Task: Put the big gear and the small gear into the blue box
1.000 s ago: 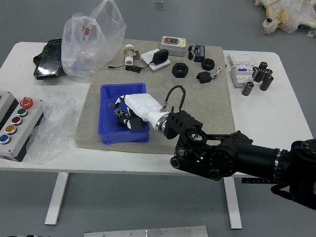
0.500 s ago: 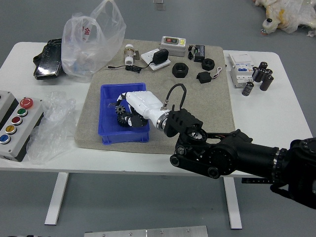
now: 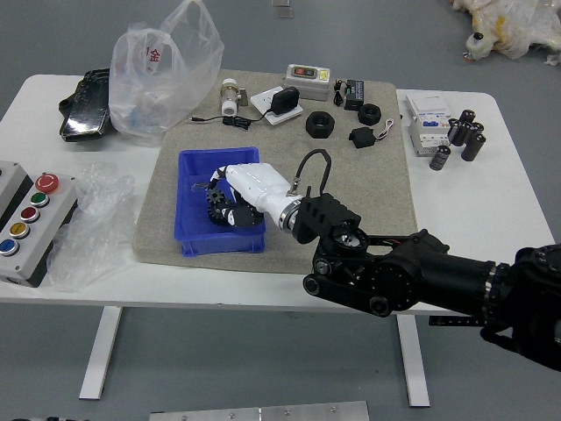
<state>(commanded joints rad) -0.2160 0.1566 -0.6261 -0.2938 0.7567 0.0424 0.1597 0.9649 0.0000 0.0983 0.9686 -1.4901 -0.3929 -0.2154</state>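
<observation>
Placement of the two gears appears well advanced, though completion cannot be confirmed. Dark toothed gear (image 3: 216, 207) lies within the walls of the blue box (image 3: 202, 246), toward the middle, beside the palm side of the right hand (image 3: 260, 189). Whether it is the big or the small gear cannot be told, and its companion is not separately distinguishable; the second may be hidden beneath the hand. The right hand, white-backed, reaches over the box's right wall and down into the interior. How far it is open, and whether it grips the gear or has released it, cannot be determined. The blue box sits upright on the grey mat (image 3: 368, 189), with blue floor visible around the dark parts. Beyond it, at the upper left, stands a translucent plastic bag (image 3: 166, 79), whose contents, if any, cannot be identified. What remains, as judged here, is to make sure that both gears rest inside, let go of anything held, and lift the hand out without catching the rim.
</observation>
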